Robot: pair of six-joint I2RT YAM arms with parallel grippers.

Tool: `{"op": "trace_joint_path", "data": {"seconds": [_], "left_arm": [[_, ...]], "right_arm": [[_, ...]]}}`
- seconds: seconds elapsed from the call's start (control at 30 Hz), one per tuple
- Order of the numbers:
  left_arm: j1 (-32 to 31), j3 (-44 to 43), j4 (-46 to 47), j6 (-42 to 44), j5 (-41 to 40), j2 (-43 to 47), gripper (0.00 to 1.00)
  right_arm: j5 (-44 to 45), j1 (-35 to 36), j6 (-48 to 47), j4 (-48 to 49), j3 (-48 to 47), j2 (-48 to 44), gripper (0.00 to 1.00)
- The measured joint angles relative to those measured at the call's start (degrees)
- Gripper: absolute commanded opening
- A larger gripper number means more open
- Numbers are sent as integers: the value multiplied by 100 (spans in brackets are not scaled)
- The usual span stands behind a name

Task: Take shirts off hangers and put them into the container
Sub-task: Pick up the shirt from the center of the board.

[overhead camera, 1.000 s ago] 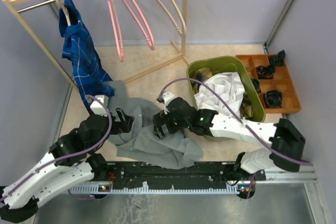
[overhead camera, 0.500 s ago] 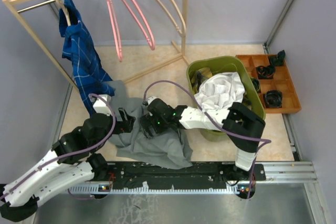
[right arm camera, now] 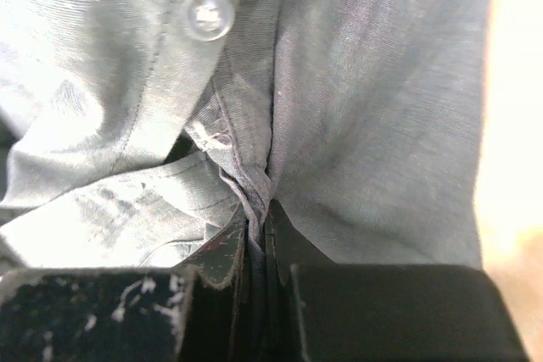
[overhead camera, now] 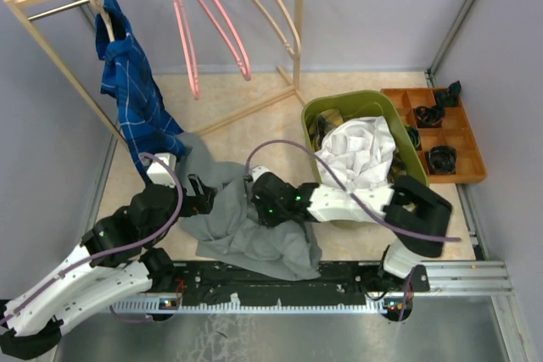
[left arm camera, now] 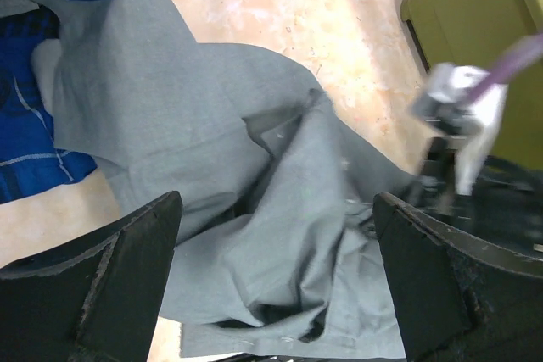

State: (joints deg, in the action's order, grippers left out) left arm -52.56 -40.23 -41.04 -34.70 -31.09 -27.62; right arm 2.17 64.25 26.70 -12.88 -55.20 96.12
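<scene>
Left wrist view crops blue shirt point(left arm camera: 34, 154) and container point(left arm camera: 475, 14).

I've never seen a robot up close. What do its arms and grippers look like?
The left arm and right arm have white shells, black joints and looping purple cables. The left gripper and right gripper each have two black fingers.

Robot lab test cell, not home. Plain grey partition walls point(overhead camera: 382, 6) enclose speckled beige tabletop point(overhead camera: 254, 95). Left arm point(overhead camera: 93, 273) and right arm point(overhead camera: 356, 201) bolted to aluminium rail point(overhead camera: 280, 303). Small wooden rack point(overhead camera: 51, 36) with hangers point(overhead camera: 181, 31) staged as prop. Orange compartment tray point(overhead camera: 462, 137) in corner.
</scene>
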Motion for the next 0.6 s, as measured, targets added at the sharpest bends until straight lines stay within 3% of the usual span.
{"op": "trace_joint_path", "data": {"seconds": [0.4, 0.5, 0.6], "left_arm": [[0, 0, 0, 0, -31, -13, 99], [0, 0, 2, 0, -28, -33, 99], [0, 0, 2, 0, -28, -52, 99]], "right_arm": [[1099, 15, -415, 378, 1182, -4627, 0], [1515, 13, -417, 511, 1207, -5123, 0], [1663, 13, -428, 704, 1119, -4922, 3]]}}
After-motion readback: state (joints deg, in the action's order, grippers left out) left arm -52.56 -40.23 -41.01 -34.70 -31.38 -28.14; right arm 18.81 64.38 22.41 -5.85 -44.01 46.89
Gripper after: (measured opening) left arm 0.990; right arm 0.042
